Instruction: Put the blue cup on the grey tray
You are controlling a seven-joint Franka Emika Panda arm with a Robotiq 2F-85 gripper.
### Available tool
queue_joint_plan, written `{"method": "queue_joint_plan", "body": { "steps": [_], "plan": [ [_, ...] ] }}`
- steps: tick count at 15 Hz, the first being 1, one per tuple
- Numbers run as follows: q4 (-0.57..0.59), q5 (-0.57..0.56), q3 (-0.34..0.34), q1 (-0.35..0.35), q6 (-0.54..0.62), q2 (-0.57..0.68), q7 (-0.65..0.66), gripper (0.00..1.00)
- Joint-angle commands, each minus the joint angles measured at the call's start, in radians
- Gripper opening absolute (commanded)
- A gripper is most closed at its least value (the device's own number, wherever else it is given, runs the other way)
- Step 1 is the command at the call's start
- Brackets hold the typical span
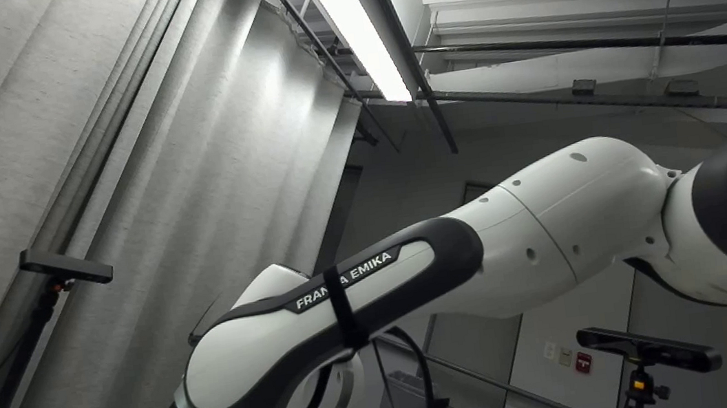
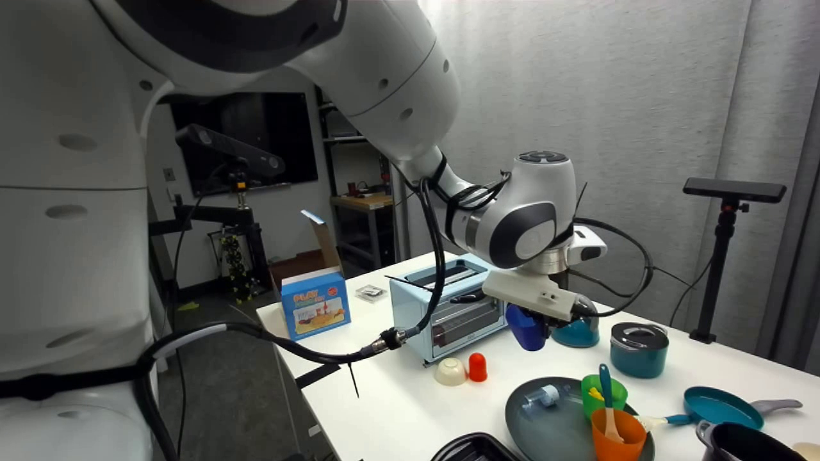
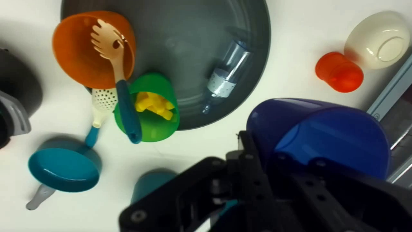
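Black slim fingers (image 3: 249, 148) clamped on the wall of the tapered dark-blue plastic cup (image 3: 328, 138), which hangs above the flat white worktop (image 3: 196, 146), clear of the round dark-grey tray (image 3: 180, 38). Tray carries a tapered orange plastic cup (image 3: 72, 59), a green plastic cup (image 3: 156, 129) holding yellow pieces (image 3: 151, 101), and a clear bottle (image 3: 222, 84) with white label.

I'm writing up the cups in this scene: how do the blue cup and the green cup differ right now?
The blue cup is held by the pincer, off the table, while the green cup stands on the grey tray. The blue cup is tilted; the green cup is upright. The green cup holds yellow pieces, while no contents show in the blue cup's visible interior. Both are plain, single-coloured cups.
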Motion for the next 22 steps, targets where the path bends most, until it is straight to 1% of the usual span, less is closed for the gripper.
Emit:
{"method": "queue_joint_plan", "body": {
  "steps": [1, 4, 9, 15, 22],
  "plan": [
    [-0.003, 0.010, -0.032, -0.023, -0.010, -0.015, 0.001, 0.01],
    [-0.009, -0.001, -0.053, -0.030, -0.020, -0.015, 0.008, 0.01],
    [-0.030, -0.083, -0.089, -0.014, -0.034, 0.007, 0.053, 0.01],
    [-0.027, -0.135, -0.098, -0.010, -0.056, 0.052, 0.091, 0.01],
    [-0.017, -0.151, -0.096, 0.000, -0.114, 0.101, 0.119, 0.01]
  ]
}}
